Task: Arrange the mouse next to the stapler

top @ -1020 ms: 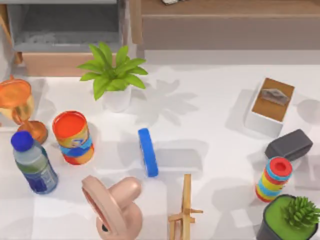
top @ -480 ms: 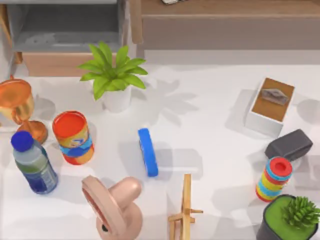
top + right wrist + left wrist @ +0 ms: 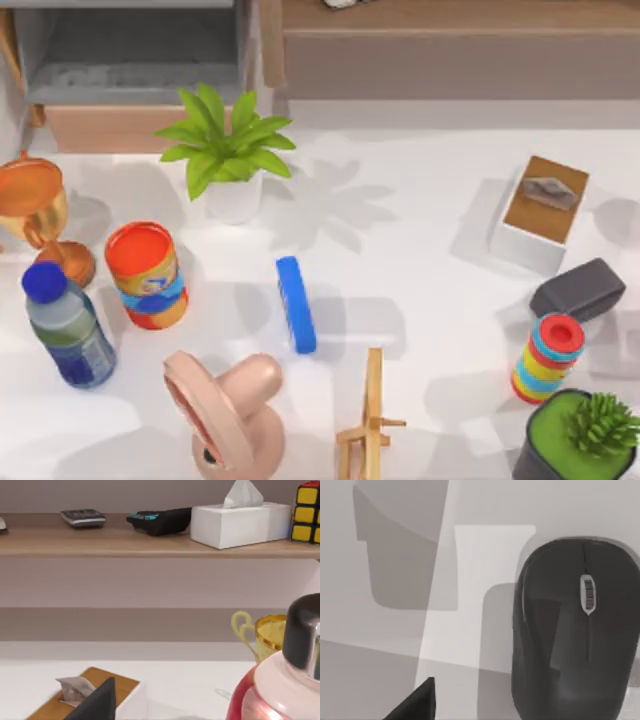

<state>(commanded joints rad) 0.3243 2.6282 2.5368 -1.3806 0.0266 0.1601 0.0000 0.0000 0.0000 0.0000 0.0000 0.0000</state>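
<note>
A black mouse (image 3: 575,630) with a grey scroll wheel lies flat on the pale surface right under my left wrist camera. A dark part of my left gripper (image 3: 415,707) shows beside it, apart from it. In the top view a narrow blue stapler (image 3: 296,304) lies near the table's middle, with nothing touching it. A dark part of my right gripper (image 3: 97,702) shows in the right wrist view, facing a shelf across the table and holding nothing that I can see.
Around the stapler stand a potted plant (image 3: 228,150), a red can (image 3: 146,274), a blue-capped bottle (image 3: 66,325), a pink object (image 3: 225,415) and a wooden stand (image 3: 370,420). At the right are a tissue box (image 3: 540,212), a dark grey block (image 3: 578,290), a striped stack (image 3: 546,358) and a green pot (image 3: 580,435).
No object on the table has moved. The arm shadows over the table's left front have shifted.
</note>
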